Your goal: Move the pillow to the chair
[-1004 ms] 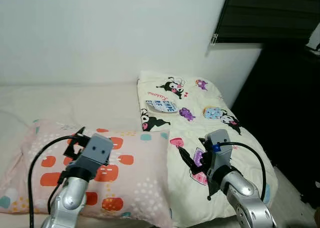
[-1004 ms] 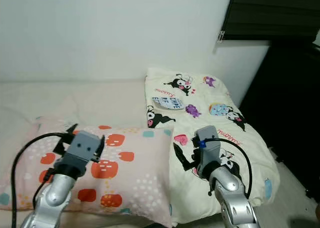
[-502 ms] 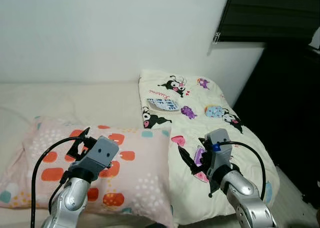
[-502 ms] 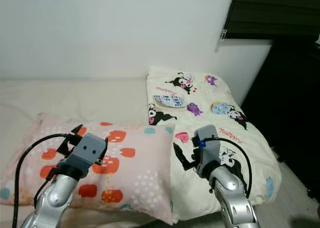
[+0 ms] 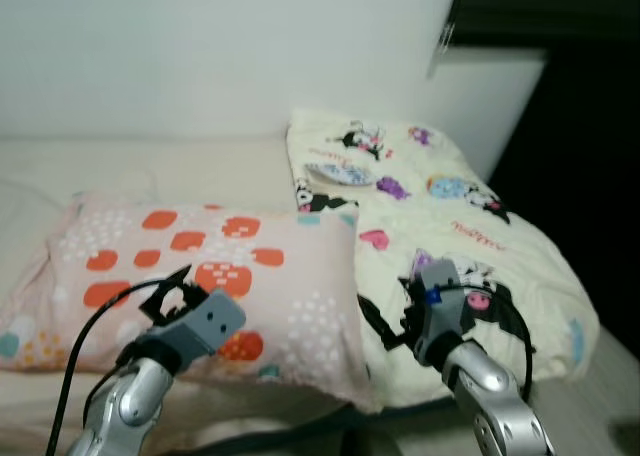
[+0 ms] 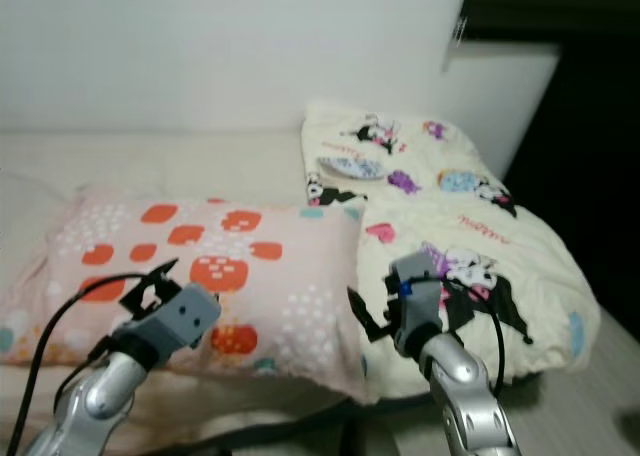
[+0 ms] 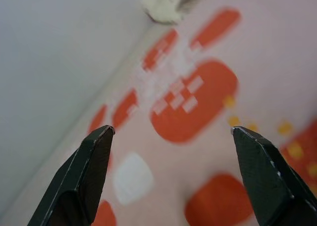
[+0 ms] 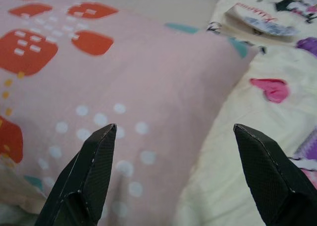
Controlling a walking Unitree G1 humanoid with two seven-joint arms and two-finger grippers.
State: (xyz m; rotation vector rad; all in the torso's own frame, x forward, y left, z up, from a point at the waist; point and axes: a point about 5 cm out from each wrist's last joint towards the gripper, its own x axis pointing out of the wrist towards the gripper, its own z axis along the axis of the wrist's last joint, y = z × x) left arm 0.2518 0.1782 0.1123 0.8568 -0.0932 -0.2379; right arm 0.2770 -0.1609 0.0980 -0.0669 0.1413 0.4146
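Observation:
The pink pillow [image 5: 230, 261] with orange patches and white dots lies flat on the bed, in front of me and to the left. My left gripper [image 5: 172, 288] hovers just above its near half, open, with the pillow's pattern between its fingers [image 7: 171, 129]. My right gripper [image 5: 385, 328] is open too, at the pillow's near right corner where it meets the blanket. In the right wrist view the pillow's right edge runs between the fingertips [image 8: 101, 141]. Neither gripper holds anything. No chair can be made out.
A cream blanket [image 5: 455, 211] with cartoon prints lies spread out on the right of the bed, touching the pillow's right edge. The cream mattress [image 5: 150, 166] runs back to a white wall [image 5: 220, 46]. A dark area [image 5: 590, 156] lies to the right. The bed's front edge is just below my arms.
The whole picture has shifted: the camera has moved closer to the bed and tilted down. Both grippers now sit lower against the pillow's near edge and remain open.

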